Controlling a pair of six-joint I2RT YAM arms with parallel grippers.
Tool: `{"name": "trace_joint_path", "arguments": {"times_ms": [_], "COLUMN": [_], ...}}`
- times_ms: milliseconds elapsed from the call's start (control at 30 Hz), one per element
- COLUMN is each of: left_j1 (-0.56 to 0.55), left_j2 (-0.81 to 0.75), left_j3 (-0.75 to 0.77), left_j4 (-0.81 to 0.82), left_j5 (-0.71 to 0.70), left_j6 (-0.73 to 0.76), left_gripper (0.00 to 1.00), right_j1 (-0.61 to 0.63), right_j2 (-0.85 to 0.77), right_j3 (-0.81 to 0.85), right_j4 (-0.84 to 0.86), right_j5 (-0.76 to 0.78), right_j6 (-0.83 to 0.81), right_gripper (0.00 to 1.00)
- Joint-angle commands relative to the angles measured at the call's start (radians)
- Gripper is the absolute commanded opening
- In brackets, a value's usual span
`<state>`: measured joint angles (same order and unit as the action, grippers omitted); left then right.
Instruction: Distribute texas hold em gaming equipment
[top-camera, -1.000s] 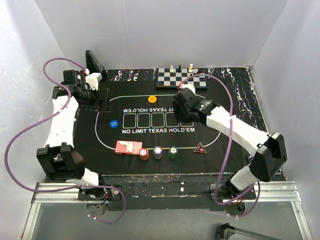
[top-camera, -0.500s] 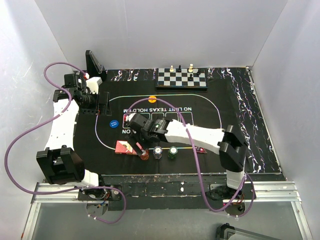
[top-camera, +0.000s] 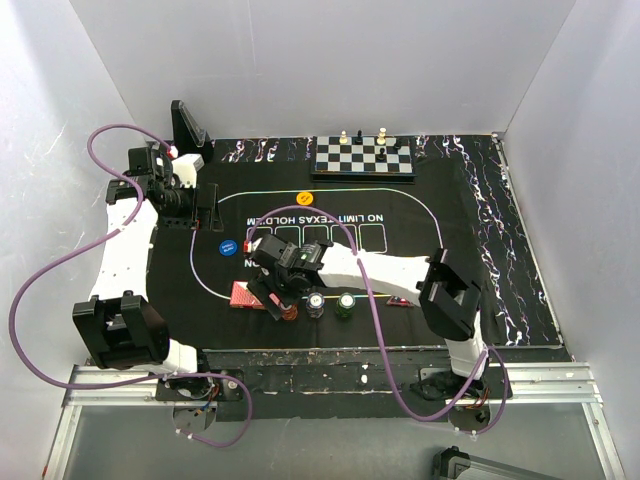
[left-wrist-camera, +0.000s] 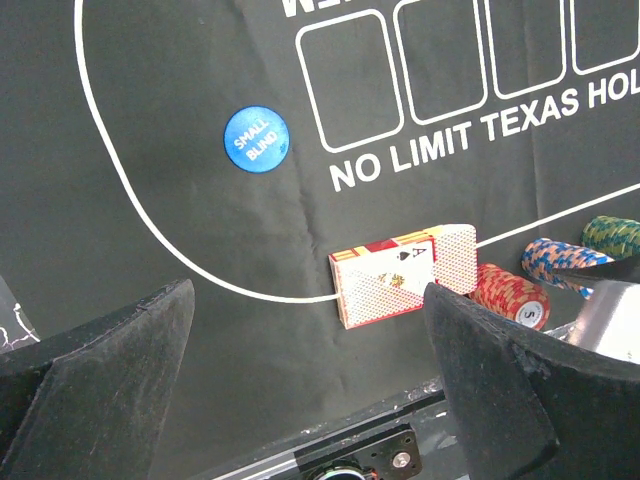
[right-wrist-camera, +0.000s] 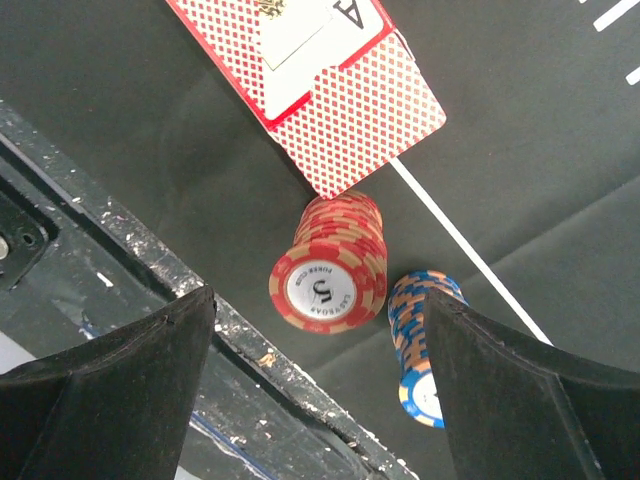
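Right pincer (right-wrist-camera: 318, 300) hangs wide open over the red chip stack (right-wrist-camera: 330, 262); it should descend centred, clearing the card pack (right-wrist-camera: 330, 100).

1. Chessboard (top-camera: 365, 158): black-and-white, lying flat at the table's far edge, right of centre.
2. Chess pieces (top-camera: 382, 134): a few upright along the board's far side; kinds not discernible.
3. Mat (top-camera: 420, 235): black, with a white oval line, a row of card boxes and "NO LIMIT TEXAS HOLD'EM" printed twice, facing opposite ways.
4. Table cover (top-camera: 495, 220): black with white streaks, showing around the mat.
5. Walls (top-camera: 320, 60): plain white, on three sides.
6. Rail (top-camera: 560, 383): metal, along the near edge.
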<state>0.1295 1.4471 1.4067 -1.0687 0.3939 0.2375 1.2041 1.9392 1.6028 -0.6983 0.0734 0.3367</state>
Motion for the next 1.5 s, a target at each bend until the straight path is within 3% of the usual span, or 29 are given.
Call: {"name": "trace_joint_path", "arguments": {"times_ms": [0, 500, 1467], "left_j1": [0.007, 0.007, 0.019], "left_j2": [-0.042, -0.031, -0.048], "left_j3": [0.025, 0.026, 0.031], "left_j4": [0.009, 0.03, 0.041], "left_j5": [-0.01, -0.044, -0.044], "left_j6": [-0.013, -0.044, -0.03], "left_gripper": [1.0, 1.0, 1.0], "right_j1": [0.002, 0.0, 0.0], "right_j2": [0.036, 0.064, -0.008], "right_j3": [0.029, 0.012, 0.081], "right_j4": [0.026, 0.045, -0.027], "right_j5": [-0.006, 0.029, 0.088], "right_j6": [-0.004, -0.004, 0.004], "right_gripper": [0.91, 0.77, 0.26]}}
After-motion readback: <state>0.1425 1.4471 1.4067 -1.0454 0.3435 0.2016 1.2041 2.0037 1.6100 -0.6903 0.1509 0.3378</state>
